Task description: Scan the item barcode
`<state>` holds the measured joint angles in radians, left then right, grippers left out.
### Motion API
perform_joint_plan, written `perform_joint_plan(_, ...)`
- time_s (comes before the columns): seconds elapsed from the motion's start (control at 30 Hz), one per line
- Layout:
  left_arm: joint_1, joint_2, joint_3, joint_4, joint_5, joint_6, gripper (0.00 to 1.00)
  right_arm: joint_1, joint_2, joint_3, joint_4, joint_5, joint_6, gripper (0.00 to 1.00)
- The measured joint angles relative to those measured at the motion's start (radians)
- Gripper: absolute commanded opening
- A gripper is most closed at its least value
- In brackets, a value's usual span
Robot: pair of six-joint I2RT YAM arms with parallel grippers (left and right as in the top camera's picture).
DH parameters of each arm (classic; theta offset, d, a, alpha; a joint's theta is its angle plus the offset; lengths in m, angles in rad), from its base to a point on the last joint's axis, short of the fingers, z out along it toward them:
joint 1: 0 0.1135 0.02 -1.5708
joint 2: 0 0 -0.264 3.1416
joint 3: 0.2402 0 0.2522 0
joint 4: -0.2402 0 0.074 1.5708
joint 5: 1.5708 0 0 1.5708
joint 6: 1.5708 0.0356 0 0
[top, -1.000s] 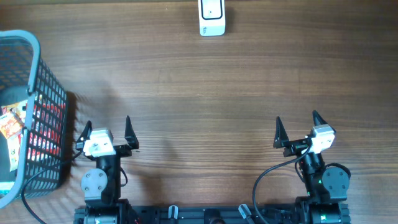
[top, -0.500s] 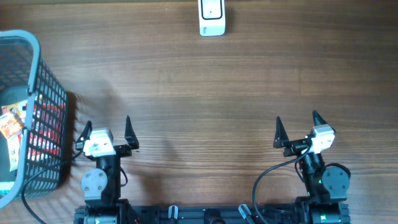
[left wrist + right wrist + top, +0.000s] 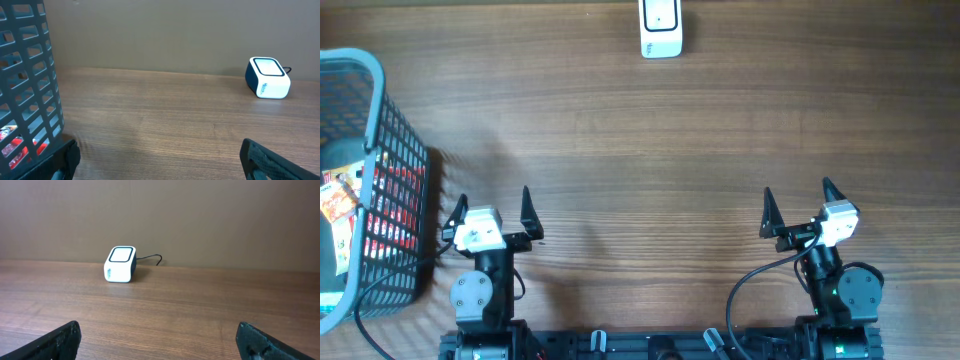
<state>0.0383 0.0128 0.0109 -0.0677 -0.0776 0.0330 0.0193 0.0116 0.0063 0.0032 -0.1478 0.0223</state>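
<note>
A white barcode scanner (image 3: 661, 28) with a dark-rimmed pale top window stands at the table's far edge; it also shows in the left wrist view, scanner (image 3: 267, 78), and in the right wrist view, scanner (image 3: 120, 264). Red and orange packaged items (image 3: 340, 205) lie inside the grey mesh basket (image 3: 398, 150) at the far left. My left gripper (image 3: 492, 207) sits open near the front edge, just right of the basket, with nothing between its fingers (image 3: 272, 161). My right gripper (image 3: 798, 205) is open too, near the front right, empty.
The basket's mesh wall (image 3: 27, 85) rises close on the left of the left gripper. A thin cable (image 3: 150, 258) runs from the scanner's back. The wooden table (image 3: 650, 150) lies bare between the grippers and the scanner.
</note>
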Motion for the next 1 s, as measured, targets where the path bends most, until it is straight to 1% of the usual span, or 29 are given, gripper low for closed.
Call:
perform_joint_plan(0.8, 0.0, 0.0, -0.001, 0.011, 0.01, -0.001, 1.0, 0.0, 0.0, 0.0, 0.0, 0.0, 0.0, 1.0)
perform_joint_plan(0.83, 0.0, 0.0, -0.002, 0.03, 0.037, -0.013, 1.0, 0.0, 0.0, 0.0, 0.0, 0.0, 0.0, 1.0)
perform_joint_plan(0.87, 0.001, 0.0, -0.003, 0.06, 0.113, -0.036, 1.0, 0.0, 0.0, 0.0, 0.0, 0.0, 0.0, 1.0)
perform_joint_plan(0.93, 0.0, 0.0, -0.006, 0.153, 0.348, -0.085, 1.0, 0.0, 0.0, 0.0, 0.0, 0.0, 0.0, 1.0)
perform_joint_plan(0.97, 0.001, 0.002, -0.005, 0.274, 0.497, -0.103, 1.0, 0.0, 0.0, 0.0, 0.0, 0.0, 0.0, 1.0)
perform_joint_plan(1.0, -0.001, -0.001, -0.005, 0.373, 0.607, -0.112, 1.0, 0.0, 0.0, 0.0, 0.0, 0.0, 0.0, 1.0)
